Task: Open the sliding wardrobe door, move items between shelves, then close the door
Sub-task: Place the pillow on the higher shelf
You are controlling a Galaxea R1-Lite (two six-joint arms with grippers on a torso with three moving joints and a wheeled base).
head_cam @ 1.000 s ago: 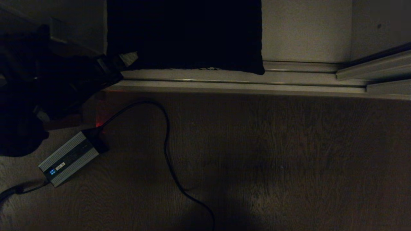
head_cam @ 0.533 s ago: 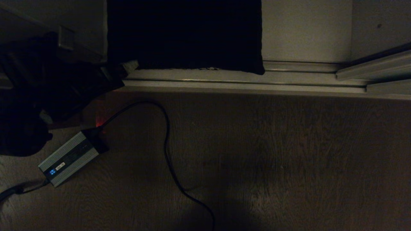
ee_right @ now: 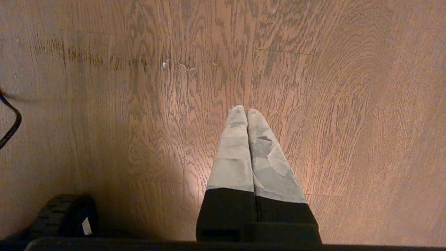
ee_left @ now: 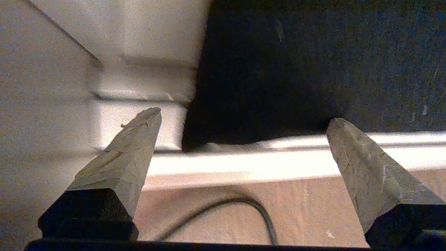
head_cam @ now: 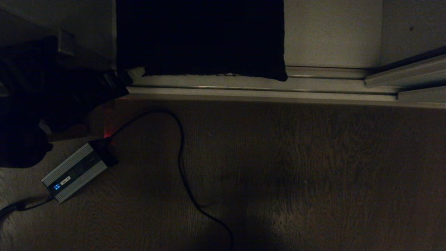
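A black cushion rests on the off-white lowest shelf inside the open wardrobe, its front edge against the floor track. My left gripper sits at the cushion's front left corner. In the left wrist view this gripper is open, its taped fingertips spread wide before the dark cushion, holding nothing. A pale panel with a slim metal lower edge at the right looks like the sliding wardrobe door. My right gripper hangs shut and empty over the wooden floor.
A ribbed pale metal track runs along the wardrobe's front. A grey power brick lies on the wood floor at the left, and its black cable loops toward the middle. A black wheel shows near the right arm.
My left gripper has drawn slightly to the left and lower at the cushion's front left corner, so less of its pale fingertip shows. The cushion and right arm have not moved.
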